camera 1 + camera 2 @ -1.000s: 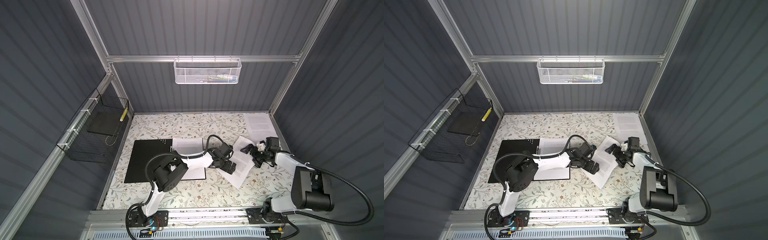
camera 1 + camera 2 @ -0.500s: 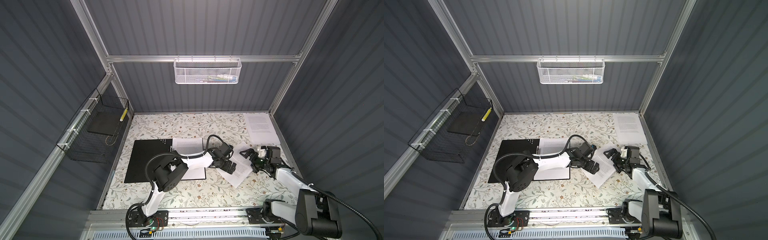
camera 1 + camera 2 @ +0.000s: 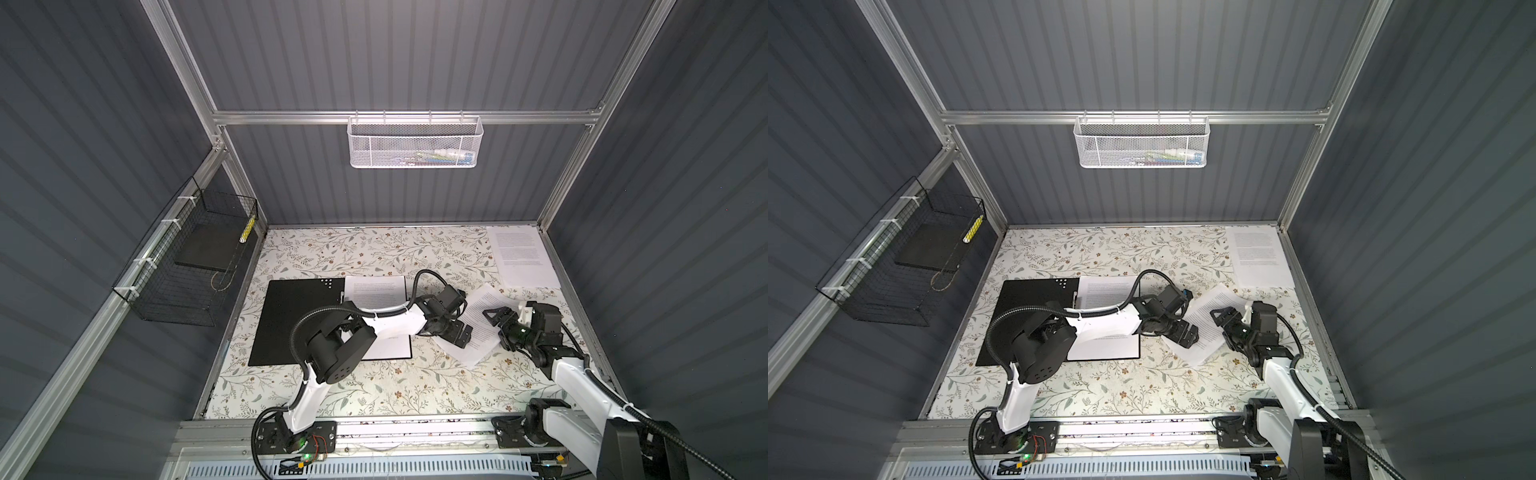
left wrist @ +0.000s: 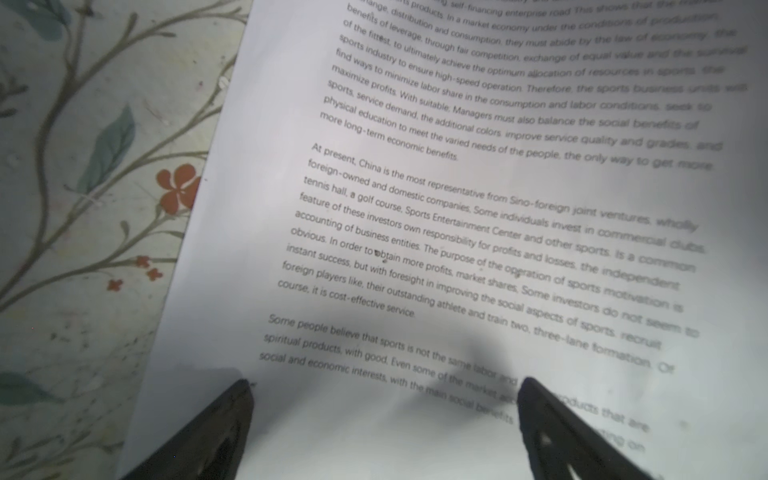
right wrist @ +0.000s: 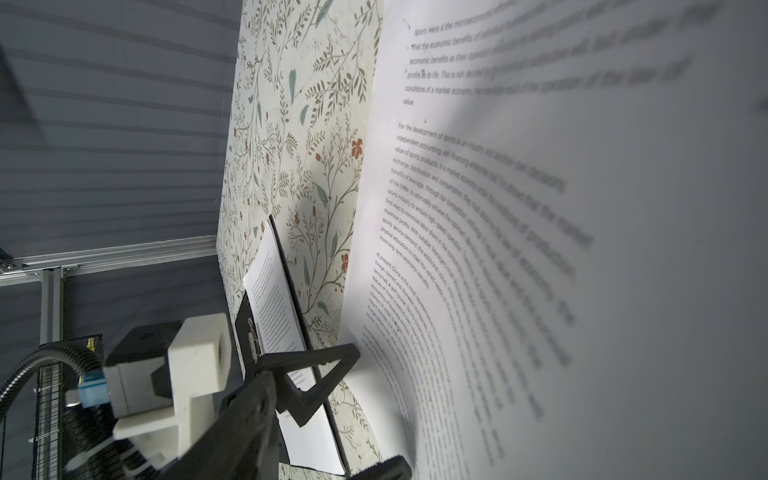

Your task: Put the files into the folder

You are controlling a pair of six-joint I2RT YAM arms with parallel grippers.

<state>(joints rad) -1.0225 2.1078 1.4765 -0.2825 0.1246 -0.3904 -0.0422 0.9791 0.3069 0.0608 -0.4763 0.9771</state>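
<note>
The folder [image 3: 299, 320] lies open on the table with its black inside up, and one of the files [image 3: 376, 291] rests on its right half. A second sheet [image 3: 480, 340] lies askew right of it, its right edge curled up. My left gripper [image 3: 457, 336] is open, both fingertips [image 4: 536, 399] resting on that sheet's [image 4: 457, 187] bottom margin. My right gripper [image 3: 498, 328] is turned on its side at the raised edge. One of its fingers [image 5: 241, 432] is over the sheet [image 5: 540, 249]; the other is hidden behind it. A third sheet [image 3: 521, 257] lies at the back right.
A black wire basket [image 3: 187, 266] holding a dark slab hangs on the left wall. A white mesh basket [image 3: 413, 141] hangs from the back rail. The floral table [image 3: 374, 386] is boxed in by grey walls, with the arms' mounting rail [image 3: 415, 428] along the front.
My right gripper has come forward along the sheet's right edge, and its jaws have narrowed. The sheet's edge now curls up by it. My left gripper has stayed on the sheet.
</note>
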